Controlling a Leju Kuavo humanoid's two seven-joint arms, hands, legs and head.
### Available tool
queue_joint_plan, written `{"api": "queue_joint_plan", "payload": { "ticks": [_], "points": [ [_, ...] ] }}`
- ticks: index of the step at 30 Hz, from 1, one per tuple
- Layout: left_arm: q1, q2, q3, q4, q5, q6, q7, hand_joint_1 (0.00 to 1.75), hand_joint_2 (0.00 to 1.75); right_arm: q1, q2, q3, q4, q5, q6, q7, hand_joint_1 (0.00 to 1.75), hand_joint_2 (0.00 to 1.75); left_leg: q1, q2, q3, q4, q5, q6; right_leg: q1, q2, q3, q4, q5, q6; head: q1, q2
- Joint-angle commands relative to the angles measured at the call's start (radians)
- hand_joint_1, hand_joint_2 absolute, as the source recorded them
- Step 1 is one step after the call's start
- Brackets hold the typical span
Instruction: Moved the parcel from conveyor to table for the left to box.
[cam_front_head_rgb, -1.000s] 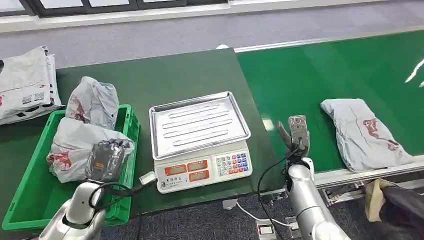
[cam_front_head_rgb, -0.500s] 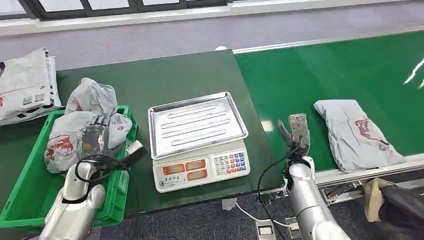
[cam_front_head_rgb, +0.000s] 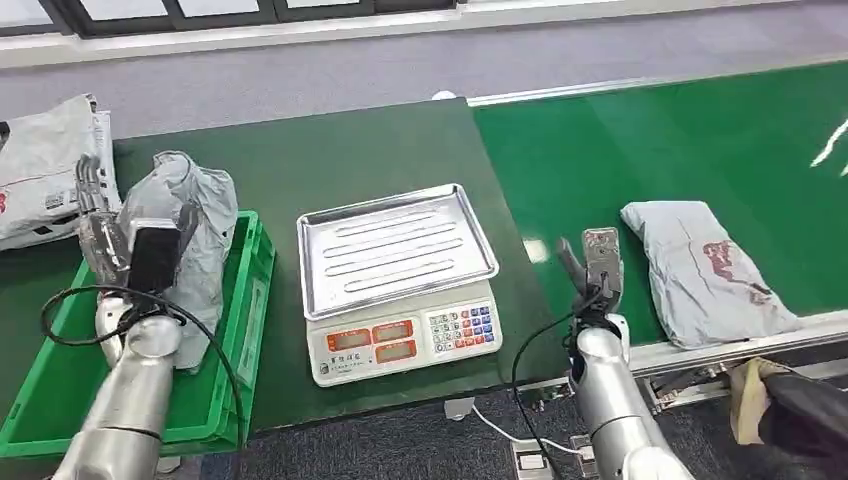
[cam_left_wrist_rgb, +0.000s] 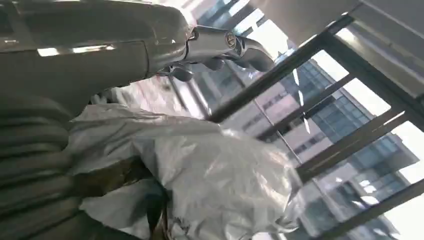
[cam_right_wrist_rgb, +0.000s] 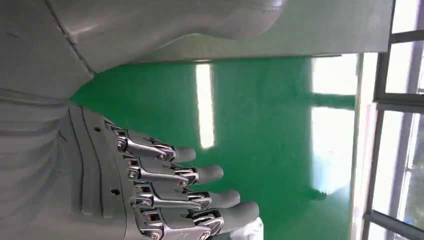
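The left robot hand (cam_front_head_rgb: 135, 255) is raised above the green plastic crate (cam_front_head_rgb: 240, 330) at the dark green counter (cam_front_head_rgb: 340, 150), with a crumpled grey plastic mailer bag (cam_front_head_rgb: 195, 225) against it. The left wrist view shows grey film bunched at the palm, but the hand is open, its fingers straight, only resting against that bag. The right robot hand (cam_front_head_rgb: 590, 270) hovers at the near edge of the bright green conveyor belt (cam_front_head_rgb: 640, 150), fingers apart and gripping nothing.

The flat grey parcel with red print (cam_front_head_rgb: 700, 270) lies on the belt, just beside that hand and untouched. I judge the transfer step not yet begun; next, the right robot hand would need to reach across, close on the parcel and carry it over to the counter, past the silver-trayed weighing scale (cam_front_head_rgb: 400, 260). The crate's contents are largely hidden behind the left arm.
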Motion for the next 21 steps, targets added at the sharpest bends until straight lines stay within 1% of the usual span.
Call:
{"api": "queue_joint_plan", "payload": {
  "ticks": [1,4,6,7,9,10,12,13,15,16,18,20,21],
  "points": [
    [-0.044,-0.048,0.054,0.004,0.054,-0.027,-0.021,0.0,0.0,-0.026,-0.009,0.0,0.027,-0.008,0.0,0.001,0.0,1.75,0.001,-0.003,0.001,0.0,0.0,0.0,0.001,-0.002,0.002,-0.001,-0.001,0.0,0.0,0.0],
    [-0.044,-0.048,0.054,0.004,0.054,-0.027,-0.021,0.0,0.0,-0.026,-0.009,0.0,0.027,-0.008,0.0,0.001,0.0,1.75,0.001,-0.002,0.003,0.0,-0.001,0.0,0.001,0.0,0.004,-0.002,-0.001,0.0,0.0,0.0],
    [-0.044,-0.048,0.054,0.004,0.054,-0.027,-0.021,0.0,0.0,-0.026,-0.009,0.0,0.027,-0.008,0.0,0.001,0.0,1.75,0.001,-0.001,0.001,0.0,-0.001,0.0,0.001,0.0,0.002,-0.001,-0.001,0.0,0.0,0.0],
    [-0.041,-0.05,0.054,-0.001,0.086,-0.046,-0.029,0.0,0.0,-0.026,-0.009,0.001,0.028,-0.008,-0.002,0.002,0.0,1.75,0.001,-0.001,0.002,0.0,-0.001,0.0,0.001,0.0,0.003,-0.002,-0.001,0.0,0.0,0.0],
    [-0.035,-0.057,0.035,-0.025,0.217,-0.191,-0.04,0.0,0.0,-0.029,-0.019,0.004,0.034,-0.011,0.0,0.002,0.0,1.75,0.0,-0.001,0.0,0.0,-0.001,0.0,0.0,-0.001,0.001,0.0,-0.001,0.0,0.0,0.0],
    [-0.028,-0.064,0.027,-0.042,0.298,-0.294,-0.037,0.0,0.0,-0.034,-0.025,0.004,0.042,-0.014,0.005,0.0,0.0,1.75,0.001,-0.002,0.001,0.0,-0.001,0.0,0.001,-0.001,0.002,-0.001,-0.001,0.0,0.0,0.0],
    [-0.021,-0.067,0.005,-0.061,0.363,-0.369,-0.045,0.0,0.0,-0.046,-0.031,0.007,0.064,-0.017,0.014,-0.007,0.0,1.75,0.0,-0.002,0.001,0.0,-0.001,0.0,0.001,-0.001,0.002,0.0,-0.001,0.0,0.0,0.0],
    [-0.017,-0.072,-0.004,-0.073,0.419,-0.43,-0.05,0.0,0.0,-0.061,-0.029,0.012,0.084,-0.016,0.016,-0.012,0.0,1.75,0.001,-0.002,0.002,0.0,-0.001,0.0,0.001,-0.001,0.003,-0.001,-0.001,0.0,0.0,0.0],
    [-0.023,-0.08,-0.008,-0.064,0.532,-0.544,-0.023,0.0,0.0,-0.092,-0.023,0.019,0.125,-0.012,0.014,-0.015,0.0,1.75,0.001,-0.002,0.002,0.0,-0.001,0.0,0.001,-0.001,0.003,-0.001,-0.001,0.0,0.0,0.0],
    [-0.029,-0.087,-0.007,-0.049,0.568,-0.577,-0.01,0.0,0.0,-0.105,-0.019,0.025,0.14,-0.004,0.007,-0.013,0.0,1.75,0.001,-0.002,0.002,0.0,-0.001,0.001,0.001,-0.001,0.004,-0.002,-0.001,0.0,0.0,0.0],
    [-0.058,-0.101,-0.012,0.025,0.689,-0.702,0.024,0.0,0.0,-0.144,-0.012,0.031,0.191,0.01,-0.007,-0.014,0.0,1.75,0.001,0.0,0.001,0.0,-0.001,0.001,0.001,0.001,0.002,-0.001,0.0,0.0,0.0,0.0],
    [-0.082,-0.113,-0.061,0.083,0.648,-0.671,-0.014,0.0,0.0,-0.164,-0.014,0.033,0.212,0.027,-0.035,-0.007,0.0,1.75,0.001,0.0,0.001,0.0,-0.001,0.001,0.0,0.001,0.003,-0.001,0.0,0.0,0.0,0.0],
    [-0.101,-0.135,-0.084,0.133,0.647,-0.674,-0.025,0.0,0.0,-0.174,-0.022,0.044,0.227,0.069,-0.095,0.006,0.0,1.75,0.0,-0.001,0.0,0.0,0.0,0.0,-0.001,0.0,0.001,0.0,0.0,0.0,0.0,0.0]
  ]
}}
